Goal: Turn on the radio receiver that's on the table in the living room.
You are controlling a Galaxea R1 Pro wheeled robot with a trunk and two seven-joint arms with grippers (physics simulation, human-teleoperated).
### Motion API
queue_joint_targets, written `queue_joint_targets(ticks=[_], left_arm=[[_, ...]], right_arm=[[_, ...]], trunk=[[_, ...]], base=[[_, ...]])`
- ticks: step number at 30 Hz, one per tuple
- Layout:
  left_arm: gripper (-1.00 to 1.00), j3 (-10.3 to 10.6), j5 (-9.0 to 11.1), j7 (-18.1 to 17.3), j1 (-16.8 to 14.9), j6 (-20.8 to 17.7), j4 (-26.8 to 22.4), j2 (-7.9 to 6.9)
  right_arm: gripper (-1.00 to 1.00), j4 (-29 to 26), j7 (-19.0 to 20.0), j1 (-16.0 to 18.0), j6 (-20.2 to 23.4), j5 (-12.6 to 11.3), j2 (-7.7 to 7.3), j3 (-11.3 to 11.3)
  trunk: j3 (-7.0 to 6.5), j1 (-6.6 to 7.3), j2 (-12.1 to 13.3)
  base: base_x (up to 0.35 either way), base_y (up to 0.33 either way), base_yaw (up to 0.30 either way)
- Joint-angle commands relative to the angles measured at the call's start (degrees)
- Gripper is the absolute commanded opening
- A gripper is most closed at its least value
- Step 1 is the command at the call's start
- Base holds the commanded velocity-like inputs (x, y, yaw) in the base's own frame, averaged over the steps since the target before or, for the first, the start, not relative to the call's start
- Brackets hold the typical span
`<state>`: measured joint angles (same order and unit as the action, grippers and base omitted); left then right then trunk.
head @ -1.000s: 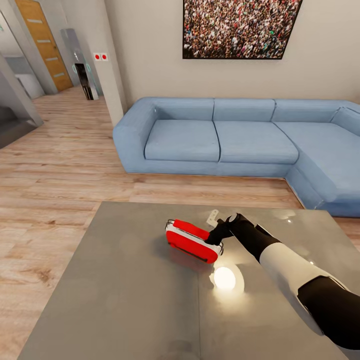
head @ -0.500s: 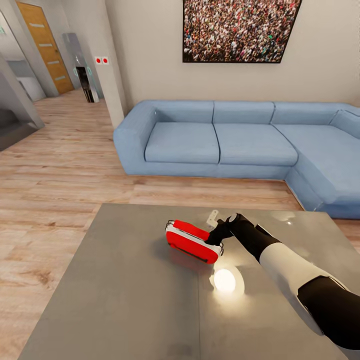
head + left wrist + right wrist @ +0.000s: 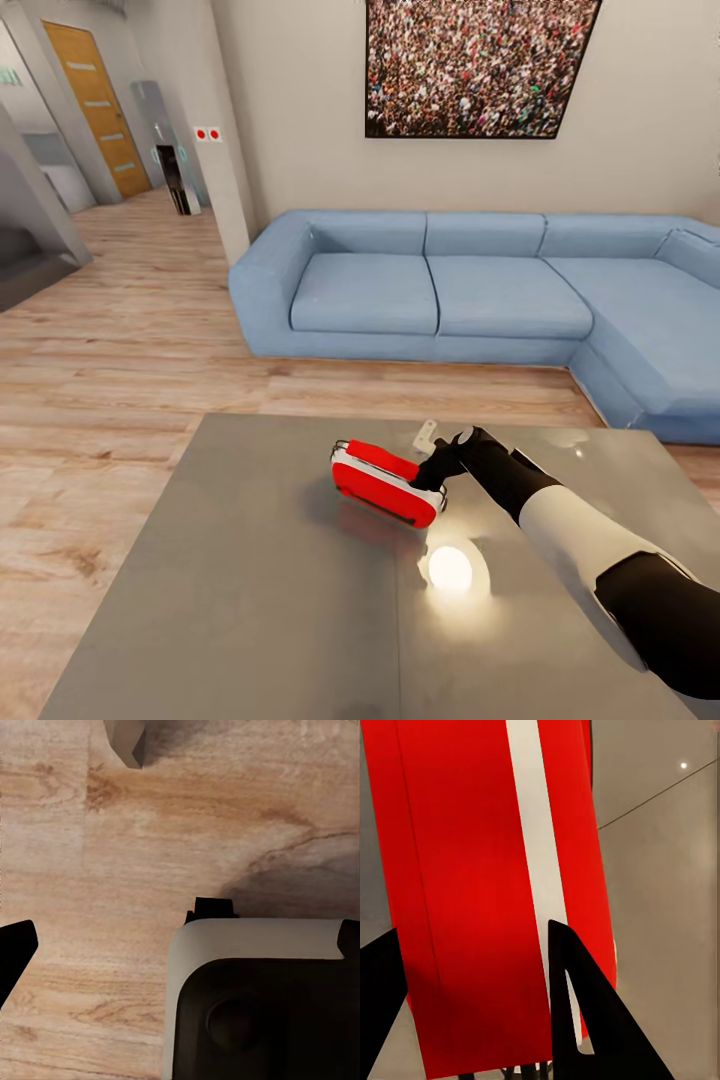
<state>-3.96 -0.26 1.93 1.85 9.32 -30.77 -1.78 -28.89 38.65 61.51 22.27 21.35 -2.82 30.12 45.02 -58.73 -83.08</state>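
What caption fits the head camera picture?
Right gripper holds the small bright red radio receiver above the glossy grey table, blue sofa behind.

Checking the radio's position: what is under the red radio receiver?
The radio receiver is held above the glossy grey table, with its red reflection beneath. The right pincer is at its end.

The right arm reaches forward and inward (black forearm, white sleeve), its gripper with fingers spread apart; the left gripper is open and empty.
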Motion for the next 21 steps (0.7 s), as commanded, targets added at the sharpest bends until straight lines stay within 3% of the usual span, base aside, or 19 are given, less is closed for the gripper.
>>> queue_joint_targets(ticks=[1,21], left_arm=[[1.0,0.0,0.0,0.0,0.0,0.0,0.0,-0.06],[1.0,0.0,-0.16,0.34,0.0,0.09,0.0,0.11]], right_arm=[[-1.0,-0.02,0.12,0.01,0.06,-0.25,0.01,-0.06],[-1.0,-0.02,0.15,0.01,0.06,-0.25,0.01,-0.04]], trunk=[[-0.1,0.0,0.0],[-1.97,0.0,0.0]], base=[[0.0,0.0,0.0],[0.0,0.0,0.0]])
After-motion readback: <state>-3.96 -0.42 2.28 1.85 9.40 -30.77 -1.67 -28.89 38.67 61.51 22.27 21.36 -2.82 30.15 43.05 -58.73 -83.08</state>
